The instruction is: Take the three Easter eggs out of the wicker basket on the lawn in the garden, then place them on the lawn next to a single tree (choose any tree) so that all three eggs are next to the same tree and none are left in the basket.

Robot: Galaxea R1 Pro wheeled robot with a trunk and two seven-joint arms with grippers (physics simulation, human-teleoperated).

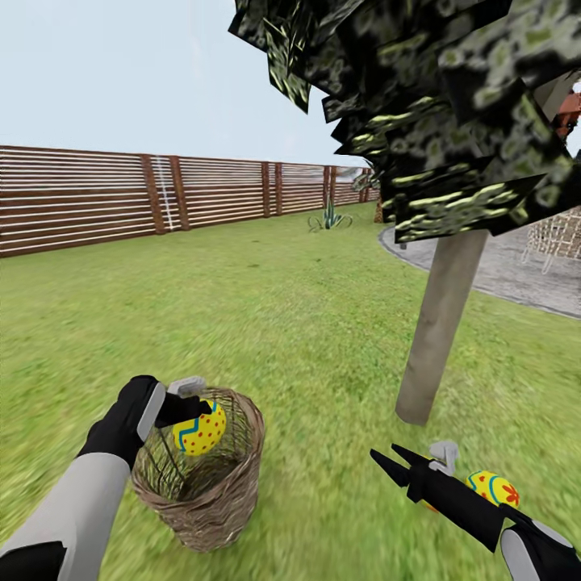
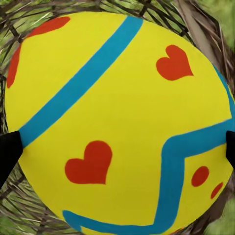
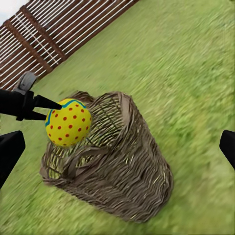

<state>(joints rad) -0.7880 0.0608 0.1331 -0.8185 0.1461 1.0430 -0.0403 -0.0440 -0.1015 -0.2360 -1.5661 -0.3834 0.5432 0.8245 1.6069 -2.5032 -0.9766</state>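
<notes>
- Three eggs visible: one yellow egg (image 1: 199, 432) pinched in my left gripper (image 1: 187, 420) just above the wicker basket (image 1: 202, 484) rim, near left on the lawn (image 1: 266, 315).
- Other two eggs lie on grass near right, beside my right gripper (image 1: 391, 461), fingers spread, holding nothing.
- Tree (image 1: 440, 323) trunk stands right of basket, just beyond those two eggs.
- Fence (image 1: 121, 198) far left.

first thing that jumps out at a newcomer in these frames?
The bright yellow egg pinched in the left gripper, held just above the mouth of the wicker basket on the lawn. Next, the tree close by at right, with two more eggs on the grass beside the open right gripper.
</notes>
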